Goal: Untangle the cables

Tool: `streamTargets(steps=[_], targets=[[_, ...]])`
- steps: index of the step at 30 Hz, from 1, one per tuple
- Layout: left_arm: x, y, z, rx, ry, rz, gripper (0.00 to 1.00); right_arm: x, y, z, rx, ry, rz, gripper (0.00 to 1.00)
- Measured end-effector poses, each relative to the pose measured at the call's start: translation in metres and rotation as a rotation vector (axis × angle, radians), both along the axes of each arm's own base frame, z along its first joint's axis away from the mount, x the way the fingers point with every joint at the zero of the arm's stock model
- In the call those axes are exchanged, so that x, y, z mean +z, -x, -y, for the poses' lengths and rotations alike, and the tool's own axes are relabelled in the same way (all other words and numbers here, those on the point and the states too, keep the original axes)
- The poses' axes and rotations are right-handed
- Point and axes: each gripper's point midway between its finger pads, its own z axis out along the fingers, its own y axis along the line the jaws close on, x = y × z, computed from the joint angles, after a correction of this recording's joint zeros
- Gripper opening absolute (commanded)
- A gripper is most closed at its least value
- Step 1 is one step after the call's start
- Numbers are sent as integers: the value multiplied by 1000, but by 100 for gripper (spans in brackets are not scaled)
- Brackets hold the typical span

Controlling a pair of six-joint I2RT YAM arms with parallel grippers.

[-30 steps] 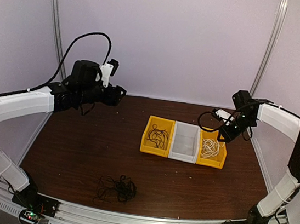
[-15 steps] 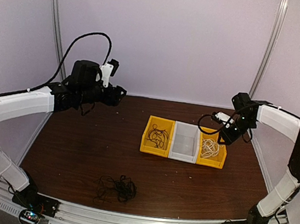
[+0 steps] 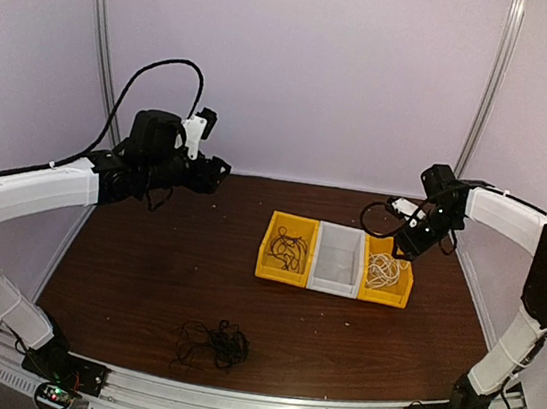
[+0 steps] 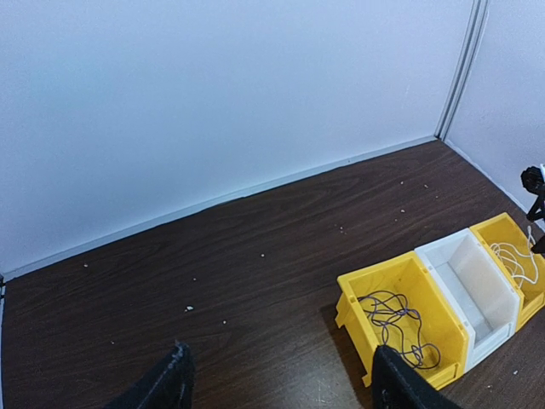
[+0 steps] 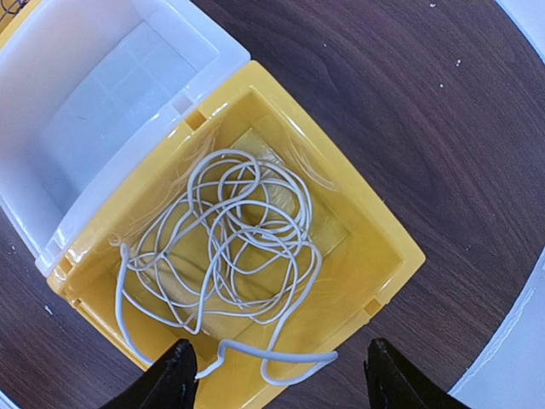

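A tangle of black cables (image 3: 213, 344) lies on the table near the front edge. A dark purplish cable (image 4: 397, 320) sits in the left yellow bin (image 3: 277, 274). A white cable (image 5: 238, 247) is coiled in the right yellow bin (image 5: 375, 223), with one loop at its right rim. My right gripper (image 5: 281, 383) hovers just above that rim, open, its fingers wide on either side of the loop. My left gripper (image 4: 281, 388) is open and holds nothing, raised high at the back left (image 3: 217, 173).
A white bin (image 3: 333, 285) with nothing in it stands between the two yellow ones; the three form a row right of centre. Back and side walls enclose the table. Small white specks dot the brown tabletop (image 4: 255, 247).
My right gripper has opened above the right yellow bin and shifted slightly back and left. The white cable now rests in that bin. The left arm has not moved.
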Motion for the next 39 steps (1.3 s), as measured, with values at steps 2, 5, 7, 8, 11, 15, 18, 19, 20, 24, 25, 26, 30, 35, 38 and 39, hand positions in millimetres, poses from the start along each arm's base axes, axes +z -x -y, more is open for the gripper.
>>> streamTargets(steps=[2,5,7,8,11,15,18,19,20,24,25,26,30,35,38,39], targets=[[0,0,0,0,0,0,73,-6,-3,-1,-1,2,-6,63],[0,0,0,1,0,0,73,-12,-7,-1,-3,3,-10,53],[0,0,0,2,0,1,73,-16,-11,-2,-13,-1,-9,44],[0,0,0,2,-1,0,72,-17,-12,-2,-14,-2,-8,38],[0,0,-1,3,-1,1,73,-24,-16,-4,-16,-8,-16,28],[0,0,-1,4,-1,1,73,-34,-17,-9,-7,-12,-36,21],[0,0,-1,3,-1,1,72,-40,-19,-16,6,-23,-48,19],[0,0,-1,4,-1,1,72,-42,-20,-17,9,-26,-52,19],[0,0,-1,4,-1,1,73,-43,-19,-18,12,-26,-55,18],[0,0,-1,3,-1,1,73,-47,-20,-21,19,-34,-63,18],[0,0,-1,3,-1,1,73,-48,-20,-22,21,-37,-62,18],[0,0,-1,3,-1,1,73,-48,-20,-23,21,-39,-62,18],[0,0,-1,4,-1,1,73,-52,-21,-25,27,-40,-65,20],[0,0,-1,3,-1,1,73,-56,-20,-27,33,-37,-74,33],[-1,-1,0,3,-3,-1,73,-51,-21,-27,33,-40,-62,47],[-2,-1,0,3,-5,-4,73,-47,-21,-27,38,-40,-52,49]])
